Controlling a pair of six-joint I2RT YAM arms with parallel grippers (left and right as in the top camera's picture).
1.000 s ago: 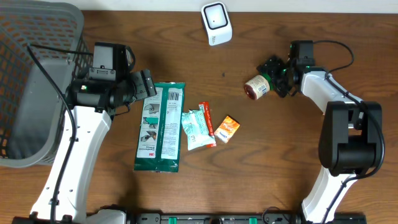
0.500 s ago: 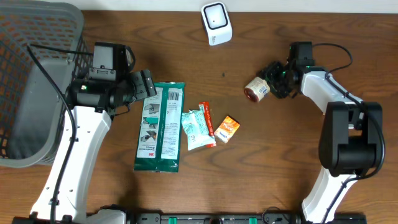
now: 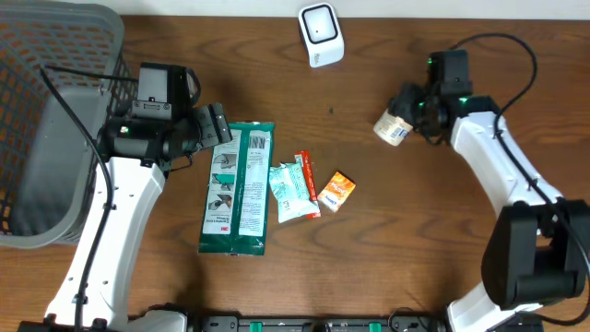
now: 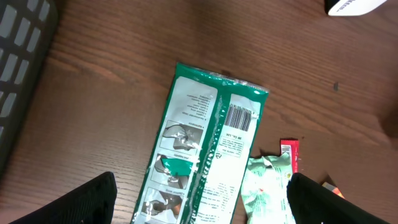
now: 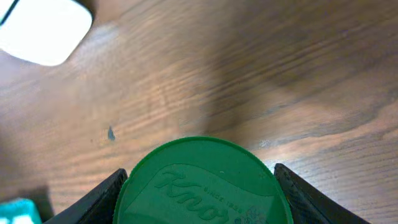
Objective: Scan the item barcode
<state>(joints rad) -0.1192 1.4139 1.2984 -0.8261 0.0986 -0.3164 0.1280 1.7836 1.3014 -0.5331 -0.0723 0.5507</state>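
Right gripper [image 3: 411,107], upper right of the overhead view, clamped on the small jar [image 3: 393,127], its fingers on either side of the green lid [image 5: 200,183] (brand lettering faces the wrist camera); jar tilted, base pointing down-left; forearm reaches diagonally up-left, wrist bent toward centre. Left gripper [image 3: 219,124], centre left, hangs with jaws spread wide, holding nothing, above the green packet [image 4: 205,143].
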